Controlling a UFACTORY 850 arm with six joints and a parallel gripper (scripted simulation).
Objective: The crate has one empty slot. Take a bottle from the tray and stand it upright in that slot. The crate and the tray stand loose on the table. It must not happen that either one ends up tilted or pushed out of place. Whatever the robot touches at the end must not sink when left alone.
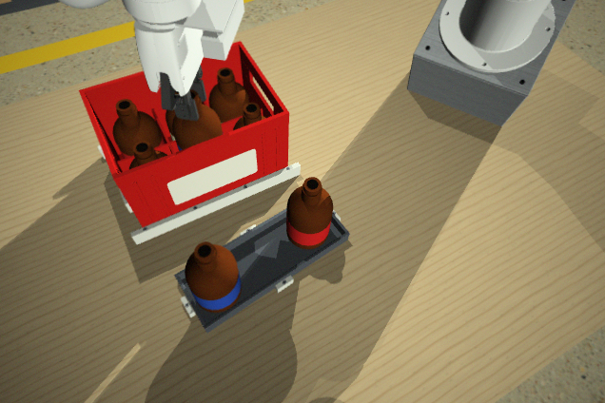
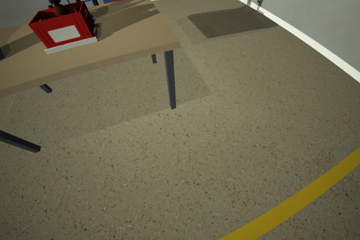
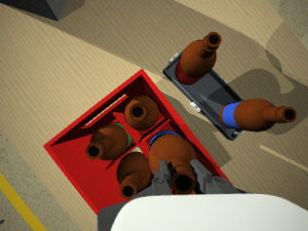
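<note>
The claw (image 1: 182,105) is closed on the neck of a blue-banded bottle (image 1: 198,126), which hangs directly beneath it, long axis vertical. The bottle is seen partly lowered into the middle front slot of the red crate (image 1: 146,190); whether its base is seated cannot be told. Judged: only straight descent remains before release. Two bottles stand in the tray (image 1: 266,260) on the surface (image 1: 416,241).
</note>
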